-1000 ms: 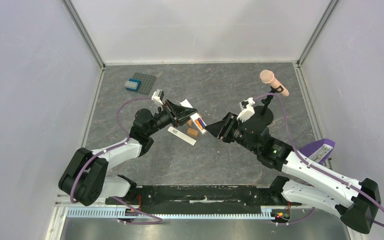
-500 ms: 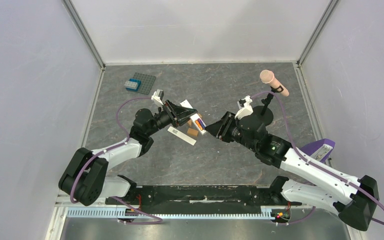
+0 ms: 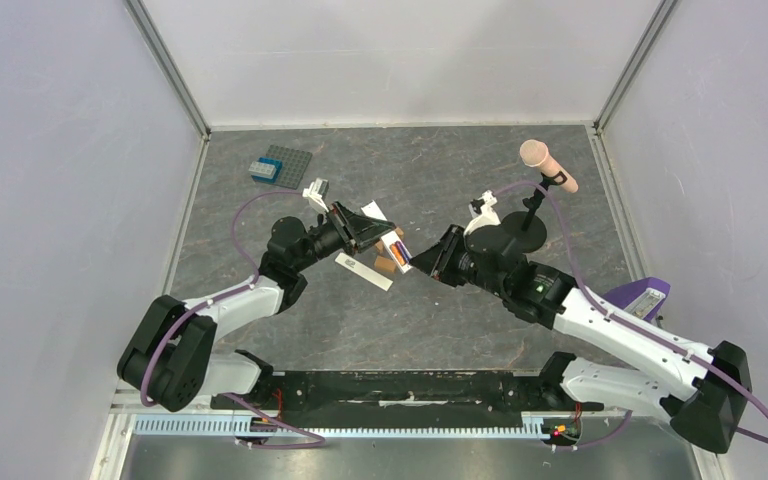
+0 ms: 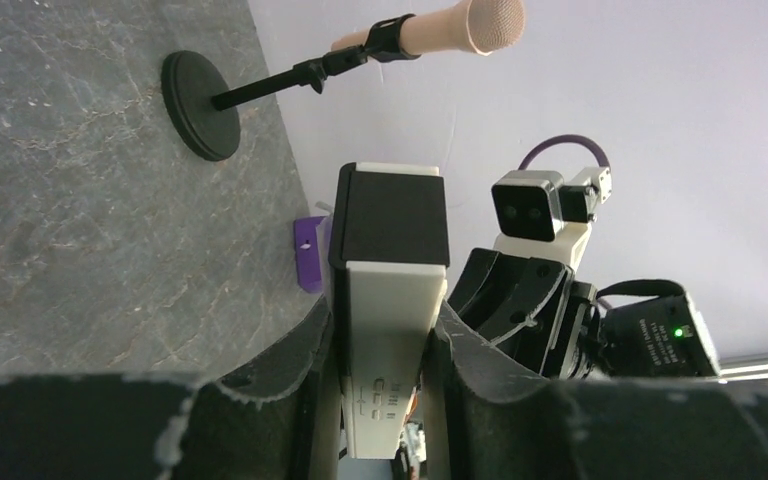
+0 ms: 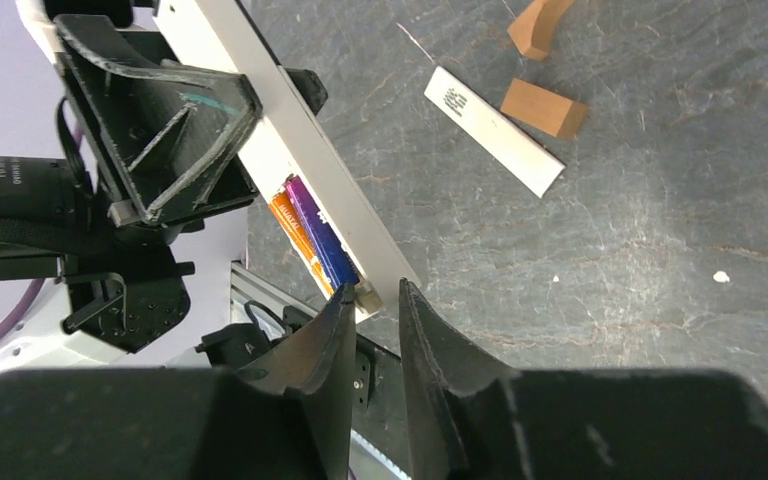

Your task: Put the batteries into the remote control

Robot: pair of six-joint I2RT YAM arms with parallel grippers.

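Note:
My left gripper (image 3: pixel 382 234) is shut on the remote control (image 4: pixel 390 300), a cream-white bar held off the table between both fingers (image 4: pixel 305 365). In the right wrist view the remote control (image 5: pixel 260 95) runs down to my fingertips with its recess uncovered. Two batteries (image 5: pixel 310 240), one orange and one dark blue, lie side by side in it. My right gripper (image 5: pixel 375 290) has its jaws a narrow gap apart, the tips either side of the remote's end corner. From above, the right gripper (image 3: pixel 422 258) nearly meets the remote (image 3: pixel 395 243).
A white labelled strip (image 5: pixel 493 130) and two orange-brown blocks (image 5: pixel 543 107) lie on the table below the remote. A microphone on a stand (image 3: pixel 548 165) is at the back right, a grey studded plate with a blue brick (image 3: pixel 278 165) at the back left, a purple object (image 3: pixel 640 300) at the right edge.
My right gripper has sunk slightly and turned at the remote's end and its jaws have narrowed. The left gripper and remote have stayed put.

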